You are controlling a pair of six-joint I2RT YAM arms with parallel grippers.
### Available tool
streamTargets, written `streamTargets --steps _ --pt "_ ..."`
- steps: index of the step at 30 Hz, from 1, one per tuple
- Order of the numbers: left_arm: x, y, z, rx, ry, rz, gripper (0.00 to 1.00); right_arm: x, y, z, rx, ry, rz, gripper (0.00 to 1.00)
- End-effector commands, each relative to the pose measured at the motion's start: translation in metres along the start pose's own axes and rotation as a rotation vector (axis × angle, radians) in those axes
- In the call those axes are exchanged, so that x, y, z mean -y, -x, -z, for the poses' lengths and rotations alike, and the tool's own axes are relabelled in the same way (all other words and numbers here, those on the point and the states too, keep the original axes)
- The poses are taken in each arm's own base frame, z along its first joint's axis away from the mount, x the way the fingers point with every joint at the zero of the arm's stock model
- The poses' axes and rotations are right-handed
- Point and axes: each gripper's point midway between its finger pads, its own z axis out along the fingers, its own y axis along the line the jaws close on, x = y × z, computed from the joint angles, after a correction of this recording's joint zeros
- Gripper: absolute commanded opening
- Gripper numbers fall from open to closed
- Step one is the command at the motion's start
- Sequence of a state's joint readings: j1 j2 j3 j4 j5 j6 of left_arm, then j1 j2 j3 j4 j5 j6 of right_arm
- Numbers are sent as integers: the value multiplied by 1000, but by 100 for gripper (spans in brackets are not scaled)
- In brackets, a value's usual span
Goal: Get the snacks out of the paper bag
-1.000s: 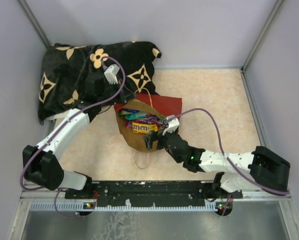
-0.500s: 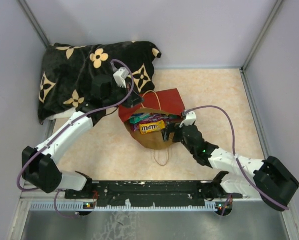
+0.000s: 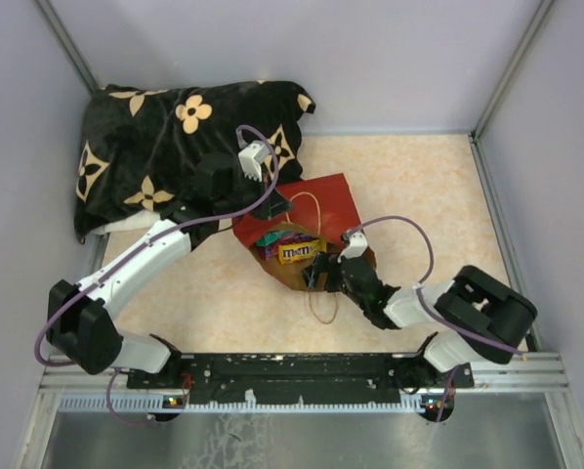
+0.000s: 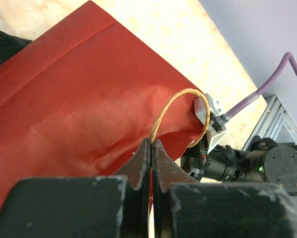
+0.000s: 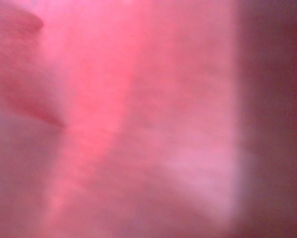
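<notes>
- At 10 o'clock on the pale speckled tabletop (image 3: 429, 195) we see a black pillow with tan flower patterns (image 3: 165, 147). The left arm crosses over its near edge and hides part of it.
- The left gripper (image 4: 151, 144) is pinched tight, with its two dark fingers meeting on the thin looped twine handle (image 4: 185, 90). The loop arches up toward 1 o'clock from the fingertips, and its lower end is lost behind them.
- The red paper carrier bag (image 3: 326, 200) lies near the middle of the table. Its red outside faces 12 o'clock and its brown kraft inside (image 3: 294, 277) opens toward 6 o'clock. In the left wrist view the red sheet runs off the picture at 9 o'clock.
- The snacks sit in the bag's mouth. We can read the yellow M&M's pack (image 3: 298, 251), with a small green-teal packet (image 3: 270, 237) at its 10 o'clock. The packets under these are too small and crowded to tell apart.
- A second twine loop (image 3: 321, 308) lies flat on the table at 6 o'clock from the bag.
- The right gripper (image 3: 318, 274) is at the mouth's rim, at 4 o'clock from the M&M's pack. Its dark fingers merge with the shadow, but they are wide apart.
- The right wrist view is only a pink-red blur, darker at 3 o'clock, with no outline we can name.
</notes>
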State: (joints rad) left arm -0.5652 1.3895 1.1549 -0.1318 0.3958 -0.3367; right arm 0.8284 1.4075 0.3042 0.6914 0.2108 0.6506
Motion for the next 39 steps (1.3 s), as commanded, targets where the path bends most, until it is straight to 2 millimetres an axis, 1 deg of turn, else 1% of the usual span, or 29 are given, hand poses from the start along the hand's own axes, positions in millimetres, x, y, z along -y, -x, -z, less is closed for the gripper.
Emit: streamTargets --steps 1,3,4,5,6,7,8,9,13,15,17,20,21,22,23,24,26,28,31,33,35,39 --pt "4 5 -1 8 -23 -2 0 -32 22 -18 121 25 -114 94" --pt "4 6 0 11 -21 -4 0 -35 24 -23 145 14 -158 94" --pt "4 6 0 13 -20 -7 0 -34 24 -25 154 5 -182 92" --pt "4 6 1 14 -19 -7 0 -33 25 -26 162 -7 -204 88" --pt "4 7 2 16 -18 -9 0 -31 24 -28 165 -14 -218 80" --pt "5 7 2 18 -19 -10 0 -31 23 -29 161 -18 -226 69" --pt "5 8 3 19 -21 -10 0 -30 21 -30 153 -27 -233 62" --pt "6 8 3 20 -24 -11 0 -29 19 -31 145 -34 -245 62" --pt "8 10 4 21 -29 -12 0 -24 10 -27 136 -37 -330 70" --pt "8 9 4 18 -28 -9 0 -23 4 -23 126 -34 -400 71" --pt "8 9 4 16 -31 -8 0 -26 -1 -21 115 -24 -439 71" --pt "8 9 4 12 -33 -9 0 -33 -6 -23 82 -19 -441 74" --pt "8 8 3 11 -32 -7 0 -37 -7 -25 71 -7 -438 78" --pt "9 8 3 9 -34 -7 0 -46 -6 -25 61 38 -421 85" --pt "9 8 3 9 -34 -10 0 -58 -3 -23 62 114 -392 97" --pt "9 8 3 9 -35 -10 0 -69 -2 -21 63 187 -378 99" --pt "8 7 3 8 -32 -11 0 -81 -6 -18 53 283 -393 99" --pt "6 6 2 6 -24 -9 0 -82 -15 -20 19 303 -455 99" --pt "5 4 0 -1 -22 -8 0 -93 -28 -26 -45 360 -463 99" --pt "5 3 0 -6 -22 -6 0 -97 -32 -28 -67 374 -464 99" --pt "4 4 0 -4 -21 -9 0 -93 -29 -25 -44 365 -473 99" --pt "4 4 0 -5 -18 -10 0 -77 -19 -15 25 317 -510 99"
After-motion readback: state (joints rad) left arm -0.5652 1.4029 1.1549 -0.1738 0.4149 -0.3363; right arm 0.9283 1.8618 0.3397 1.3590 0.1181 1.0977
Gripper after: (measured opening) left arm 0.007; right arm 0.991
